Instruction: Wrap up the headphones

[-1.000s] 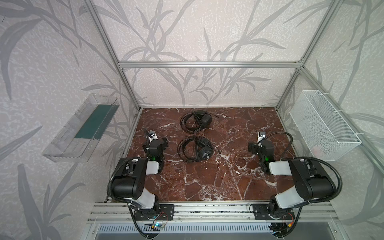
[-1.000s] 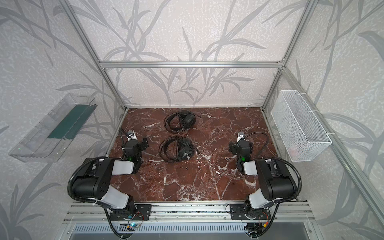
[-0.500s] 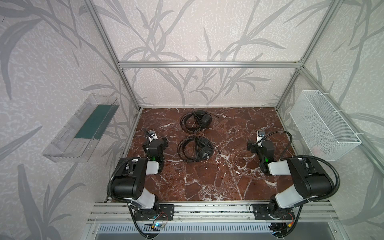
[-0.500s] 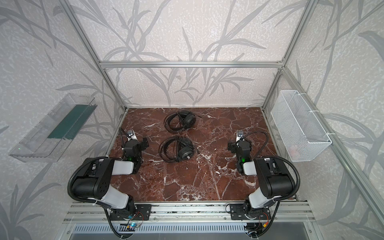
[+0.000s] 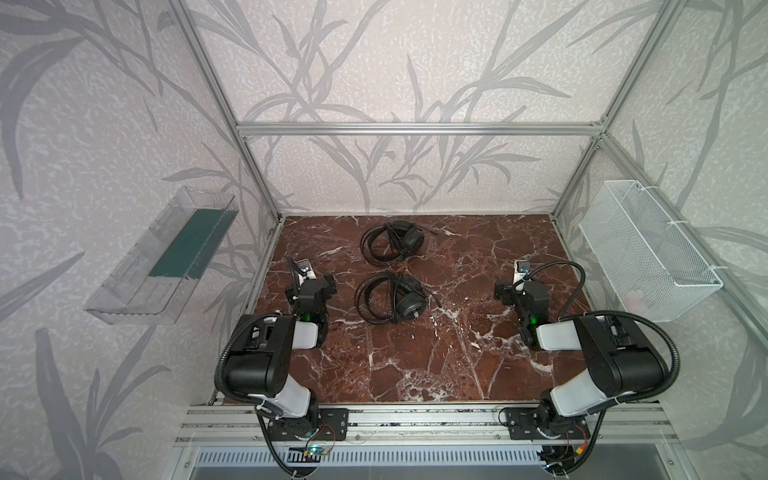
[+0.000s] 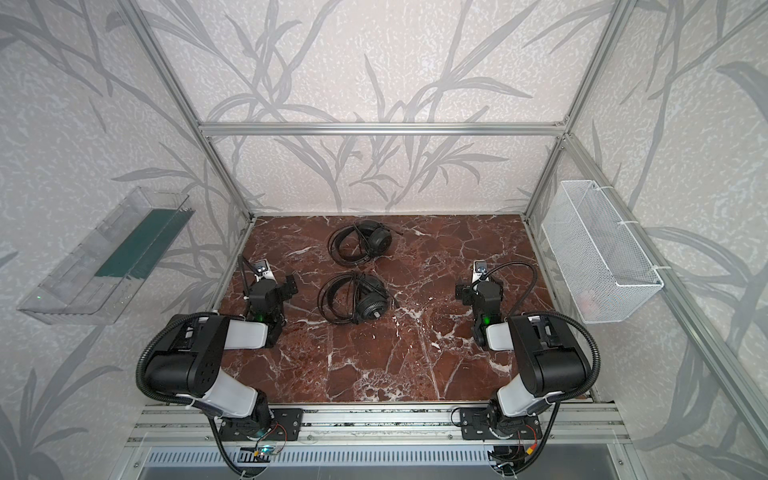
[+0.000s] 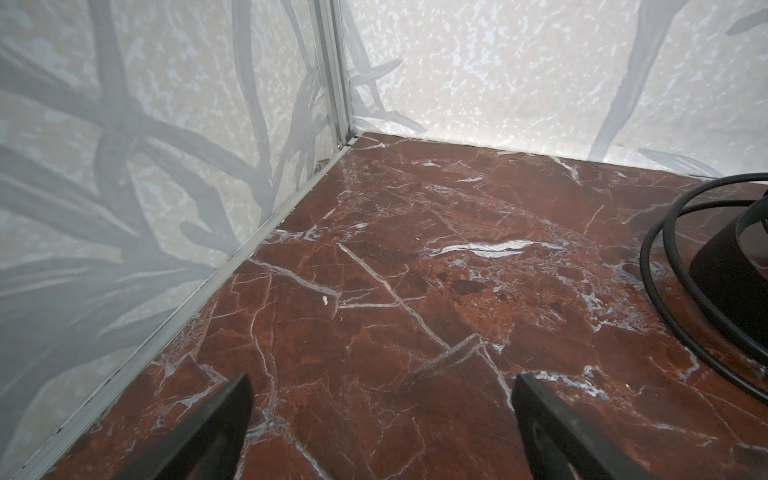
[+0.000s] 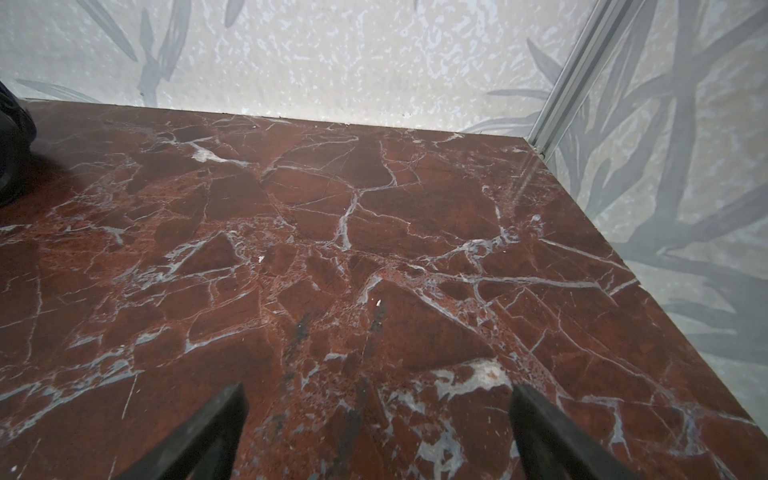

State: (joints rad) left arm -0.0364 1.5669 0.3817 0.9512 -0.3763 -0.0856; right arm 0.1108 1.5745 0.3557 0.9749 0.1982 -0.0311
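Well, nearest me both arms are sitting low over the marble table (image 5: pixel 415 365), the left gripper (image 7: pixel 382 380) and the right gripper (image 8: pixel 378 387) each holding its fingers spread wide on nothing. Between them the nearer headset (image 5: pixel 390 299) is lying flat with its cable in loops, touched by neither, and the farther headset (image 5: pixel 392 243) is resting behind it near the back wall.

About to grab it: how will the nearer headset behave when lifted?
The nearer headset looks thin-framed, so it is probably light and a little springy. Its looped cable is likely floppy and may sag or trail.
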